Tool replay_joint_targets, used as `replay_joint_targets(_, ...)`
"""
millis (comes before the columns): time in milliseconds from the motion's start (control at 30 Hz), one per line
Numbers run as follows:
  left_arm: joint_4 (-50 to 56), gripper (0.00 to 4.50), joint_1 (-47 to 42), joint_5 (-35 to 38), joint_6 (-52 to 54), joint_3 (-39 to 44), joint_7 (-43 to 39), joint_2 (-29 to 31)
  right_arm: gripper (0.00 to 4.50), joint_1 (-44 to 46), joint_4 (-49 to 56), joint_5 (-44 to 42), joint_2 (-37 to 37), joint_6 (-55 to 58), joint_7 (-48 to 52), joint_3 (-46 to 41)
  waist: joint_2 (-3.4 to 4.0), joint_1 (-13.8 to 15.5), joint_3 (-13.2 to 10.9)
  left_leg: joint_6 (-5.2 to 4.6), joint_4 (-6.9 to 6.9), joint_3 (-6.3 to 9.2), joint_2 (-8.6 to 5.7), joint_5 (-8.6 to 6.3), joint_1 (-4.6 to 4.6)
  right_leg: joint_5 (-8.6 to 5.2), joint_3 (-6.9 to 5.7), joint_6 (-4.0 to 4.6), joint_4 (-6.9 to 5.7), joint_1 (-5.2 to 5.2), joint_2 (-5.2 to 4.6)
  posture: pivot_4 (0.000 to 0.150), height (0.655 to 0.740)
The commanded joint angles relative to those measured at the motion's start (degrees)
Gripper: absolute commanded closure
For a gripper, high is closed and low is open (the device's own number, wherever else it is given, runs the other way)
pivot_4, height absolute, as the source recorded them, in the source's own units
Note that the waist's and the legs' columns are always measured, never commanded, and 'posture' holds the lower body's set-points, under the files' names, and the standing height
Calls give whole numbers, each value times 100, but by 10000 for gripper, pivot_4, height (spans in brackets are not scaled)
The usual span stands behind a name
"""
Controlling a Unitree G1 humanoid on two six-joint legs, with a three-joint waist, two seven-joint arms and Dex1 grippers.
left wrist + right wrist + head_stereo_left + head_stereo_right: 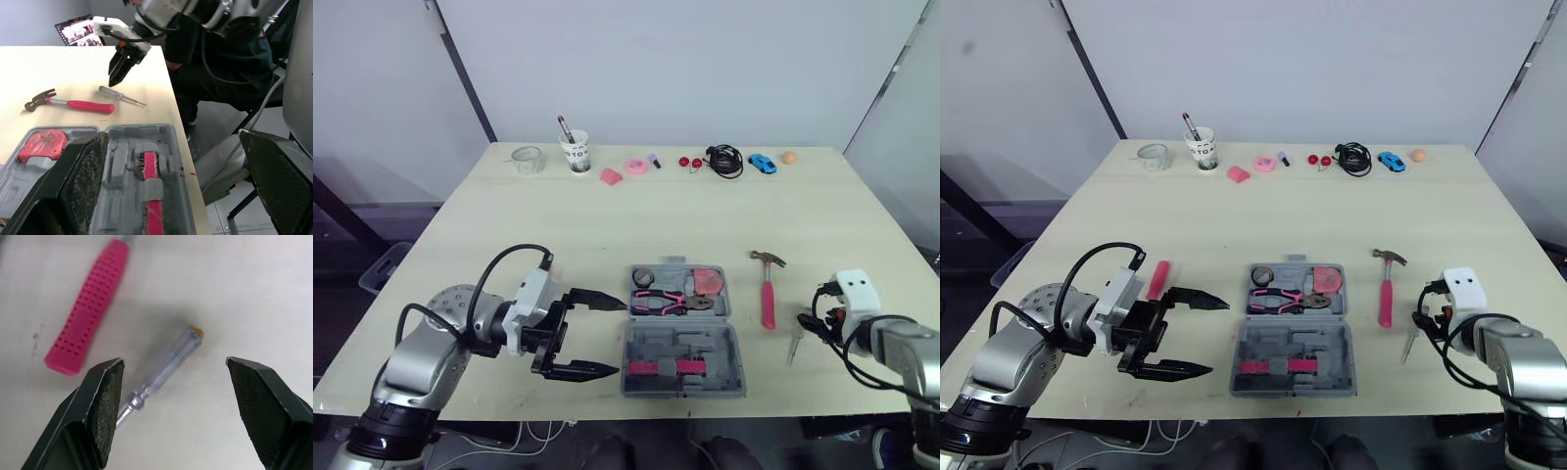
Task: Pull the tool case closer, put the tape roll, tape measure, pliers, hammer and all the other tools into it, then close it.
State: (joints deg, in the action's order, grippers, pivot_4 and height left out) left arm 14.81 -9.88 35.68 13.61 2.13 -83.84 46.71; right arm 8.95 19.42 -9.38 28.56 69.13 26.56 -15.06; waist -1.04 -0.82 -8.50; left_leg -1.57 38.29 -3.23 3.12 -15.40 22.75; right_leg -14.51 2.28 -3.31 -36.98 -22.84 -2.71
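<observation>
The grey plastic tool case (pixel 705 343) lies open near the front edge of the pale wooden surface (pixel 558 215). Its far half holds pink-handled pliers (pixel 671 304), a red tape measure (pixel 708 281) and a dark round roll (pixel 644 277). The pink-handled hammer (pixel 768 299) lies on the surface just right of the case, with a clear-handled screwdriver (pixel 166 369) further right. The right tool (pixel 173 363) hovers over that screwdriver, spread wide and holding nothing. The left tool (pixel 1219 337) sits just left of the case, also wide and empty, near a pink-handled item (pixel 1157 279).
</observation>
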Motion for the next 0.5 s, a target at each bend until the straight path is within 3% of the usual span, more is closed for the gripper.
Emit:
replay_joint_targets(33, 155, 0, -25, 80, -72, 135, 30, 0, 9750, -161, 334, -23, -321, -435, -402, -338, 0, -1, 0, 0, 0, 0, 0, 0, 0, 0, 0, 0, 0, 0, 0, 1500, 7400)
replay_joint_targets(267, 123, 0, -90, 85, -76, 97, 55, -47, 9750, -944, 785, 146, -1288, -1254, -1257, -191, 0, 16, 0, 0, -2, 1, 1, 0, 1, -3, -1, 5, 0, 0, 0, 1500, 7400)
replay_joint_targets(500, 91, 0, -138, 90, -53, 105, 42, -52, 9750, -1298, 659, 242, -1802, -1955, -1707, 32, 1, -10, 0, 0, -1, -2, 3, 0, -3, -8, 2, 14, -1, 0, 0, 1500, 7400)
